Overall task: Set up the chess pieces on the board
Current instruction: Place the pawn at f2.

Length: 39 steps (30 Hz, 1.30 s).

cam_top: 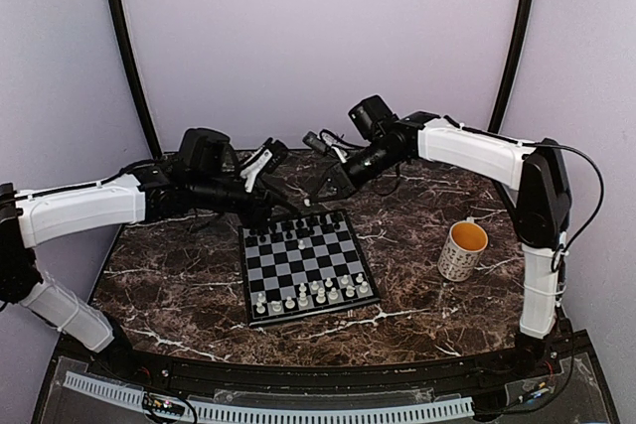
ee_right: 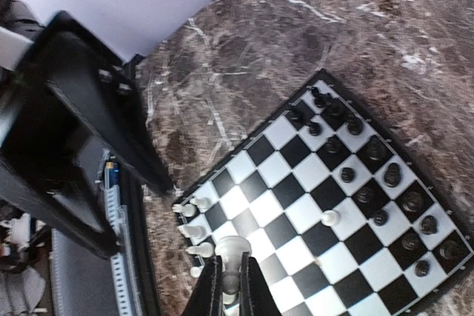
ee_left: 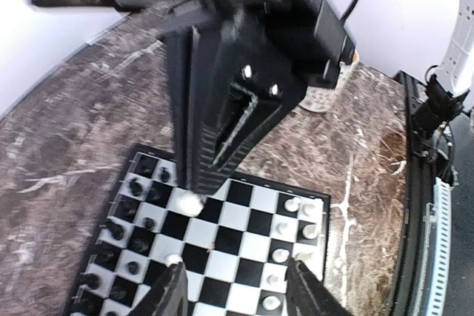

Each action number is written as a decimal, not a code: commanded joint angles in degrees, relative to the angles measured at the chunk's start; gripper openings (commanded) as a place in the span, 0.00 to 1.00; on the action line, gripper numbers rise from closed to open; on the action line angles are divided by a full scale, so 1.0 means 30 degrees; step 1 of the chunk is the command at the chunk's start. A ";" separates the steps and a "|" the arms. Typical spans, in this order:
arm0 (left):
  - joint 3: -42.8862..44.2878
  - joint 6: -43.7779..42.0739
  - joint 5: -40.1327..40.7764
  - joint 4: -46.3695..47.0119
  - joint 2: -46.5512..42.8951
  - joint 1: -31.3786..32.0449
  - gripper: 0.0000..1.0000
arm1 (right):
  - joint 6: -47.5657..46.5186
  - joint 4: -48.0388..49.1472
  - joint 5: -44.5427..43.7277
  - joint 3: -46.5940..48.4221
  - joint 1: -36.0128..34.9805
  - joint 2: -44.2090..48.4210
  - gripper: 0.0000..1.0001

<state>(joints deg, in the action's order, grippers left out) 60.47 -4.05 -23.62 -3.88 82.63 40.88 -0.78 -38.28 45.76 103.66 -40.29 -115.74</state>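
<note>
The board point(cam_top: 298, 267) lies mid-table, with black chessmen point(cam_top: 298, 221) along its far rows and white chessmen point(cam_top: 313, 292) along its near rows. My right gripper point(cam_top: 314, 198) reaches down over the far middle of the board. In the right wrist view it point(ee_right: 231, 263) is shut on a white pawn point(ee_right: 232, 246). The left wrist view shows that pawn point(ee_left: 190, 202) at the finger's tip, high over the board. Another white pawn point(ee_right: 330, 217) stands alone near the black rows. My left gripper point(cam_top: 281, 212) hovers over the board's far left, open and empty point(ee_left: 238, 275).
A white mug with an orange inside point(cam_top: 463, 249) stands right of the board. The two grippers are close together over the board's far side. The left gripper's body point(ee_right: 74, 123) fills the left of the right wrist view. Marble tabletop point(cam_top: 169, 285) surrounds the board.
</note>
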 commanded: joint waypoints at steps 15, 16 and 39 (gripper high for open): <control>-0.0336 0.1835 1.0717 -0.1706 -0.3637 -0.2024 0.64 | -0.7323 -0.4124 -1.3008 0.2389 -0.7196 -0.2579 0.05; -0.0343 0.2036 1.0877 -0.1715 -0.3710 -0.2048 0.64 | -0.7383 -0.4357 -1.3152 0.2706 -0.7443 -0.2943 0.05; -0.0352 0.2321 1.1960 -0.1955 -0.4252 -0.2261 0.64 | -0.8292 -0.6846 -1.3530 0.5199 -0.8812 -0.6231 0.06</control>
<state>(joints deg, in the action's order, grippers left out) 58.11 2.68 11.66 -9.15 71.48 34.48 -24.97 -57.08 4.54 117.38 -66.11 -133.12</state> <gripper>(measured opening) 0.640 0.061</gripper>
